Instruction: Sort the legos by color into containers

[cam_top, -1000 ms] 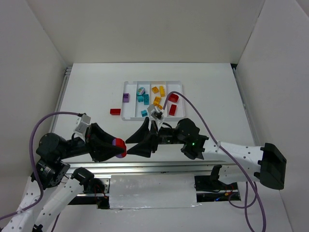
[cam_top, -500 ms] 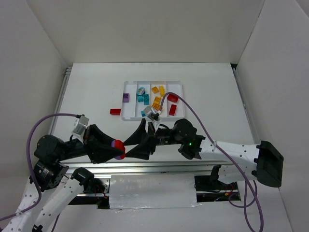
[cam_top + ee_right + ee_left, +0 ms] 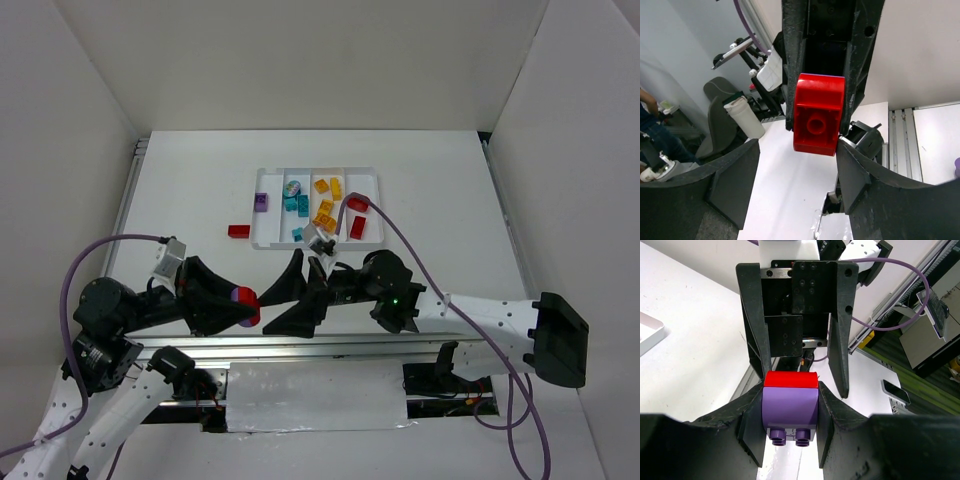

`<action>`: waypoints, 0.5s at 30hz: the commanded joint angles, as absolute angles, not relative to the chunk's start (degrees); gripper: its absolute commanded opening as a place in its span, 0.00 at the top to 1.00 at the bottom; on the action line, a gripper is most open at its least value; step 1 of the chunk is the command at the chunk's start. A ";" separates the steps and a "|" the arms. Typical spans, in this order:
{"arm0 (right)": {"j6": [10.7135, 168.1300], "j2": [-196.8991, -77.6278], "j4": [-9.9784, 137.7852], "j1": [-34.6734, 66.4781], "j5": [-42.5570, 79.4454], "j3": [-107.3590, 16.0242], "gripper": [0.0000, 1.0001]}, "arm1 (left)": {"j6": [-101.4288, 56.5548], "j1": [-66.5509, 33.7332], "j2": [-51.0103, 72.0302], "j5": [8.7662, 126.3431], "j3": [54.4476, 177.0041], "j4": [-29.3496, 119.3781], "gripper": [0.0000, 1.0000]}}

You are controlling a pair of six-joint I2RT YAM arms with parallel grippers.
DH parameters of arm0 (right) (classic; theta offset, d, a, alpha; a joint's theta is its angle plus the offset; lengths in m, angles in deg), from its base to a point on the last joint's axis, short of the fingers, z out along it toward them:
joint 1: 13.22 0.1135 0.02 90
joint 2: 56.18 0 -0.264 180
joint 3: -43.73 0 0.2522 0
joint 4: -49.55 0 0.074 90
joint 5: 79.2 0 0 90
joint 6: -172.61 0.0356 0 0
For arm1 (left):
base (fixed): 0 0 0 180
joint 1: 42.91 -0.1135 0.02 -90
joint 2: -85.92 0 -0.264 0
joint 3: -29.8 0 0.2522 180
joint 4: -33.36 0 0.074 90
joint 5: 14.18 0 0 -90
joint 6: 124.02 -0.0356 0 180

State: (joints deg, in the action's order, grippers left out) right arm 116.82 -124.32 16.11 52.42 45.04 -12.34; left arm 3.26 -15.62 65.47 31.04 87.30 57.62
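My left gripper (image 3: 243, 306) is shut on a purple brick (image 3: 790, 407) with a red brick (image 3: 790, 379) stuck on its far end, held above the table's near edge. My right gripper (image 3: 270, 311) faces it with its jaws wide open on either side of the red brick (image 3: 819, 120); its right finger is close to or touching that brick. The white tray (image 3: 318, 169) lies beyond. Its compartments hold a purple brick (image 3: 261, 201), a round multicoloured piece (image 3: 293, 187), teal bricks (image 3: 296, 204), orange bricks (image 3: 327, 186) and red bricks (image 3: 357, 227).
A loose red brick (image 3: 238, 231) lies on the table left of the tray. White walls enclose the table on three sides. A metal rail (image 3: 330, 345) runs along the near edge by the arm bases.
My right gripper was already open at the red end of the stacked bricks; its jaws are now slightly wider. The left gripper still holds the stack in the same place.
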 commanded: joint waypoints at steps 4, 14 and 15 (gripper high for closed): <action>116.36 -124.64 14.70 53.31 41.65 -15.38 0.41 | 3.34 -15.75 65.61 30.90 86.80 53.80 1.00; 115.92 -127.37 16.20 54.89 40.60 -18.46 0.78 | 3.25 -15.84 65.79 31.69 86.62 54.33 1.00; 115.83 -127.37 16.46 54.89 40.69 -18.63 1.00 | 3.25 -15.84 65.79 31.78 86.62 54.41 1.00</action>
State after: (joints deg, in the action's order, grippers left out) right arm 116.12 -126.88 17.92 53.28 41.50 -14.74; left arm 3.74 -15.73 65.93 30.93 87.24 56.86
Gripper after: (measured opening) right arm 0.432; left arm 0.481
